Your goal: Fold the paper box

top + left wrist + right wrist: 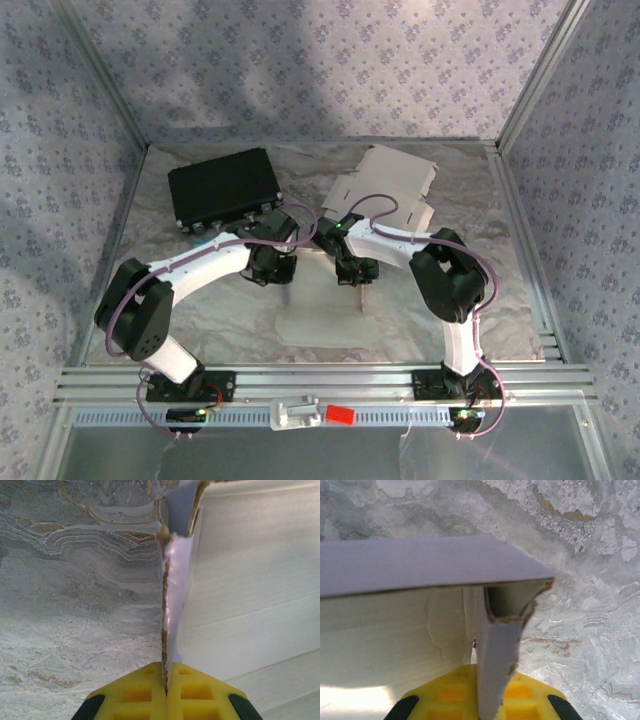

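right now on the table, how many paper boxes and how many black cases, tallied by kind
paper boxes: 2, the held box and the flat blank behind it
black case: 1
total: 3

Finding: robotics laboratory test cell. A silver slotted aluminium rail (320, 378) fronts the enclosure. A white-and-black left robot arm (200, 265) and its matching right robot arm (461, 345) are bolted along that rail. Behind the rail lies a grey marbled counter (500, 300). Beyond it, bare aluminium corner posts (545, 72) frame lilac floral-patterned fabric walls (300, 60).
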